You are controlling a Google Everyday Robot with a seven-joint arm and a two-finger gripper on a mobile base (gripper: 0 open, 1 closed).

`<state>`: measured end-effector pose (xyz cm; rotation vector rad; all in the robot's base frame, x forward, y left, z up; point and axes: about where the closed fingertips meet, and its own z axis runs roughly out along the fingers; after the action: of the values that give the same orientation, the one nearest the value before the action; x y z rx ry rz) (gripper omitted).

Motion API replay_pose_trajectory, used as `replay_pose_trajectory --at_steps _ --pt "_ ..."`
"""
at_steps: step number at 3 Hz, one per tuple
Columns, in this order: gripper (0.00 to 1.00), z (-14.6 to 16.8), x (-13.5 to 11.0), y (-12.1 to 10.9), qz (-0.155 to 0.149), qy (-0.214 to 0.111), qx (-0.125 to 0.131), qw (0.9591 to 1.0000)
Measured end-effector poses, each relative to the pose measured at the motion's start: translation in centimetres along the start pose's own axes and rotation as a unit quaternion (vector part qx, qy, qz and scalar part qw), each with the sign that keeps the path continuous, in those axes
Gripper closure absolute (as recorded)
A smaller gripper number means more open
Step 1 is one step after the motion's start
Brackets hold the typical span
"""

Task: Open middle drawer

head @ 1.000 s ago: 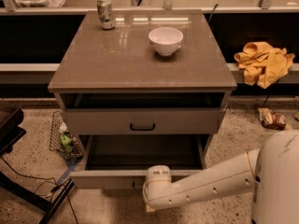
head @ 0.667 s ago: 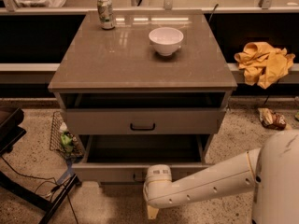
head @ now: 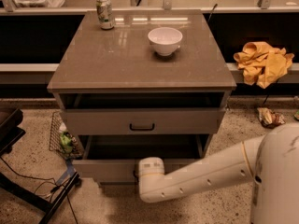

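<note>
The middle drawer [head: 105, 169] is the lower of the two drawers I can see, and it stands pulled out from the grey-beige cabinet with its dark inside [head: 140, 146] showing. Its handle is hidden behind my arm. My gripper [head: 149, 167] is at the middle of that drawer's front, covered by the white wrist of my arm [head: 210, 171], which reaches in from the right. The top drawer [head: 93, 122], with a small black bar handle [head: 141, 126], is above it and closed. The lowest drawer is out of view.
A white bowl [head: 165, 40] and a can [head: 104, 13] stand on the cabinet top [head: 117, 64]. A yellow cloth [head: 262, 62] lies on the ledge at the right, with a wrapper [head: 268, 117] on the floor below. A wire basket [head: 60, 136] and black stand legs [head: 32, 190] are at the left.
The pulled-out drawer front and my wrist have shifted a little back toward the cabinet, and slightly less of the drawer's inside shows. Nothing on the cabinet top has moved.
</note>
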<state>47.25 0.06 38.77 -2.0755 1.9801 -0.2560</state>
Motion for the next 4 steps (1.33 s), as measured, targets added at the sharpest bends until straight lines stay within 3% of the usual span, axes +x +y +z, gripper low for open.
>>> replay_pose_trajectory --at_steps 1,2,3,4 --pt "0.76 -5.9 -1.5 -5.2 -0.042 0.064 0.034 0.9964" --pt "1.00 -9.3 -2.1 -8.5 -0.070 0.107 0.052 0.9905" --pt "1.00 -9.3 -2.1 -8.4 -0.069 0.107 0.052 0.9905" --pt "1.00 -8.5 -1.2 -8.6 -0.062 0.090 0.071 0.9914"
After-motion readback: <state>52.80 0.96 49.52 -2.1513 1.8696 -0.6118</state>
